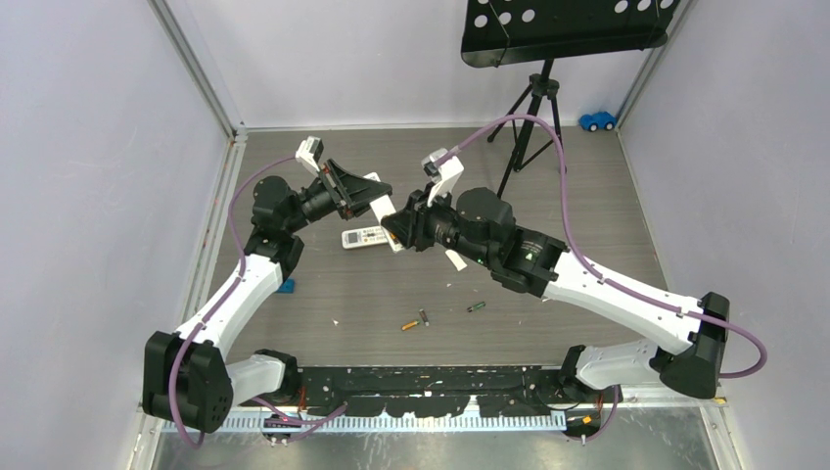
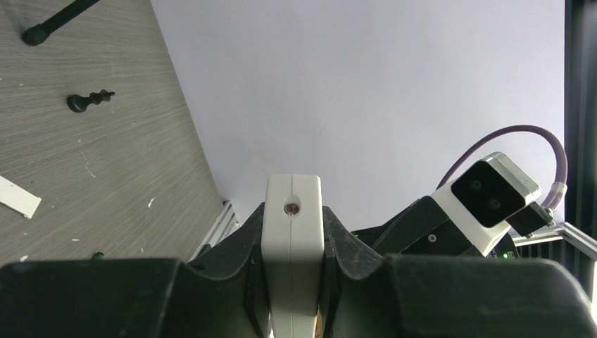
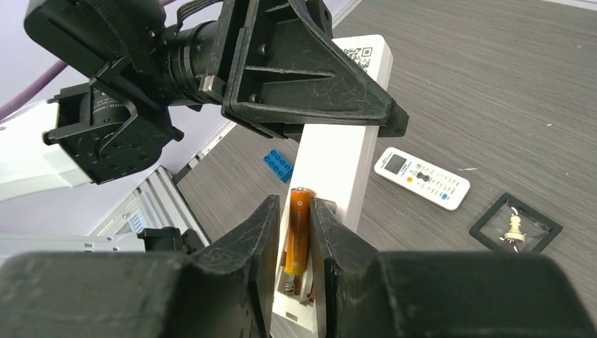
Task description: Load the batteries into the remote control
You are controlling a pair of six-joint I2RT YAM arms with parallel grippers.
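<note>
Plainly the insertion step is in hand, with one cell at the bay and the rest not yet picked up. Above the grey wood-grain table [image 1: 636, 215], the left gripper [image 2: 292, 215] is clamped across the broad faces of the remote control [image 3: 336, 160]. It holds the remote clear of the surface, with the pale back and the open battery bay turned toward the other arm. A shorter white remote [image 1: 364, 236] lies flat on the table just beneath. The right gripper [image 3: 296, 211] is closed on an orange battery [image 3: 297, 243], one finger on each side. The battery is lined up lengthwise in the bay at the remote's near end, its lower tip just above the coil spring [image 3: 288, 285]. Whether it is seated or only resting on the opening I cannot tell. Three loose batteries [image 1: 424, 316] lie well apart from the remote, on the open table between the arms. The next move likely calls for pushing the lower tip against the spring and pressing the upper end down until it drops flush. Meanwhile the left grip must not twist. Only then should the right fingers part.
</note>
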